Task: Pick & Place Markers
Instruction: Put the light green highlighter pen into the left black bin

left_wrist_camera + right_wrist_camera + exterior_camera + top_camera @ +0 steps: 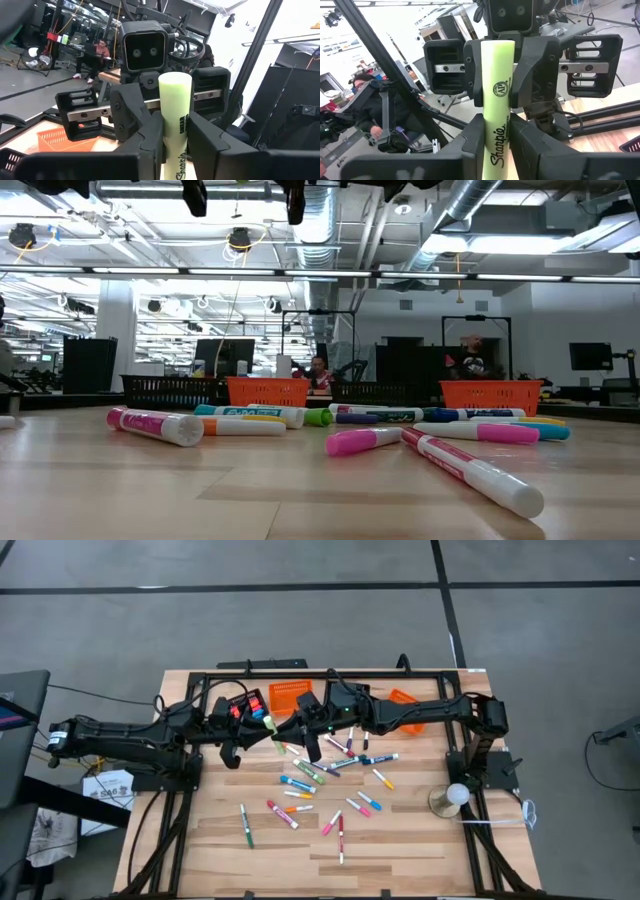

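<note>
A light-green marker [270,725] is held high over the table's middle between my two grippers, which face each other. My left gripper [255,730] [175,137] reaches in from the table's left and is shut on it. From the right comes my right gripper [298,728] [496,137], also shut on it. Several other markers [320,790] [360,442] lie flat and scattered on the wooden table below. My left gripper pinches the green marker's barrel [176,150] between its two fingers, coming in about level from the table's left, across the marker. The marker stands about upright, its blunt top end [175,80] above the fingers, clear of the table. My right gripper pinches the same barrel at the printed part [496,150] between its two fingers, level from the table's right and across the marker. The marker stands upright in the hold, with its top end [497,47] sticking up between the left gripper's fingers [470,75].
Orange baskets [290,695] [405,700] stand at the far side, with a red and black object [245,705] beside them. A white ball on a round base [452,798] sits near the right edge. People [102,50] [365,100] show in the room beyond.
</note>
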Tool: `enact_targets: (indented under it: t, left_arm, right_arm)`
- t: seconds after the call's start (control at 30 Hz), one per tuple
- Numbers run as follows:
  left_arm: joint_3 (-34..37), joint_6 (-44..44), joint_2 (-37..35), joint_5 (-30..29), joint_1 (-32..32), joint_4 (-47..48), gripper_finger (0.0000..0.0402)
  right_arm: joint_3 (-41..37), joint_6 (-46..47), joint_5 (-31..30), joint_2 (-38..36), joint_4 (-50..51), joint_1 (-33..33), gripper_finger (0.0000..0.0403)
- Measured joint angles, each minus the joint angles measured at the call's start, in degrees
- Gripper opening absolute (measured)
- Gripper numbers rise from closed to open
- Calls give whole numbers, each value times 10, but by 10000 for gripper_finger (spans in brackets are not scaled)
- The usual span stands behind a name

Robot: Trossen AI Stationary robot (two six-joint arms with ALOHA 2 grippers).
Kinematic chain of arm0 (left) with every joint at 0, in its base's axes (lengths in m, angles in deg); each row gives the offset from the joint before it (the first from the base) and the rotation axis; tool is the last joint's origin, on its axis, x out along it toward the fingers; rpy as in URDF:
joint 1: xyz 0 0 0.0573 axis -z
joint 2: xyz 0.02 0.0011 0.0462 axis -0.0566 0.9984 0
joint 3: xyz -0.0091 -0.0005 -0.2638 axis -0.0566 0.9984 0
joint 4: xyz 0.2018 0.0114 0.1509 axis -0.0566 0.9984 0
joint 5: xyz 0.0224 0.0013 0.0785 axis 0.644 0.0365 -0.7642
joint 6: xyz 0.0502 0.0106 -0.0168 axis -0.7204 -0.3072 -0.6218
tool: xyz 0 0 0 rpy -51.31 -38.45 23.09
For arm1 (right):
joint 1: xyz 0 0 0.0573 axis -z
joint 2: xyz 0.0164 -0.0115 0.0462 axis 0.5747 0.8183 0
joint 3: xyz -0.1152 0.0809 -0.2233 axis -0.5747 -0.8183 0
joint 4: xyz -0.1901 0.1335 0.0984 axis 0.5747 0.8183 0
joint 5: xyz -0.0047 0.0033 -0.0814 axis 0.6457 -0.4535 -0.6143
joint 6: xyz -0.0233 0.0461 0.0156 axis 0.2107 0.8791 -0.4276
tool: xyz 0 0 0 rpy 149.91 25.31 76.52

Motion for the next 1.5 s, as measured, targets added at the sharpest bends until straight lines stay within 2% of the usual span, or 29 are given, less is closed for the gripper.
enact_targets:
  t: [0.13, 0.3, 0.47, 0.7, 0.93, 1.13, 1.2, 1.3, 1.4, 1.5]
  left_arm:
    - [0, -10, 0, 0, 0, -1, 66]
    - [0, -11, -5, 2, -7, -5, 67]
    - [0, -46, -16, 7, -26, 9, 67]
    - [-1, -65, -45, 19, -69, 102, 67]
    - [-1, -80, -57, 15, -80, 120, 67]
    - [-1, -81, -55, 8, -81, 95, 66]
    - [0, -85, -54, -13, -82, 80, 64]
    - [0, -85, -54, -20, -85, 70, 45]
    - [0, -85, -46, -6, -86, 66, 9]
    - [0, -78, -41, -3, -86, 64, 5]
  right_arm:
    - [0, 3, 5, 0, 5, 1, 96]
    - [0, 3, 44, 0, 14, 10, 131]
    - [0, 21, 114, 0, 21, 26, 156]
    - [-1, 36, 197, 0, 37, 56, 163]
    - [-2, 46, 198, -11, 35, 67, 151]
    - [-1, 33, 147, -10, 34, 49, 146]
    - [-1, 31, 147, -10, 33, 43, 146]
    - [0, 28, 138, -10, 32, 32, 146]
    - [0, 26, 122, -10, 25, 25, 143]
    - [0, 26, 109, -9, 28, 25, 137]
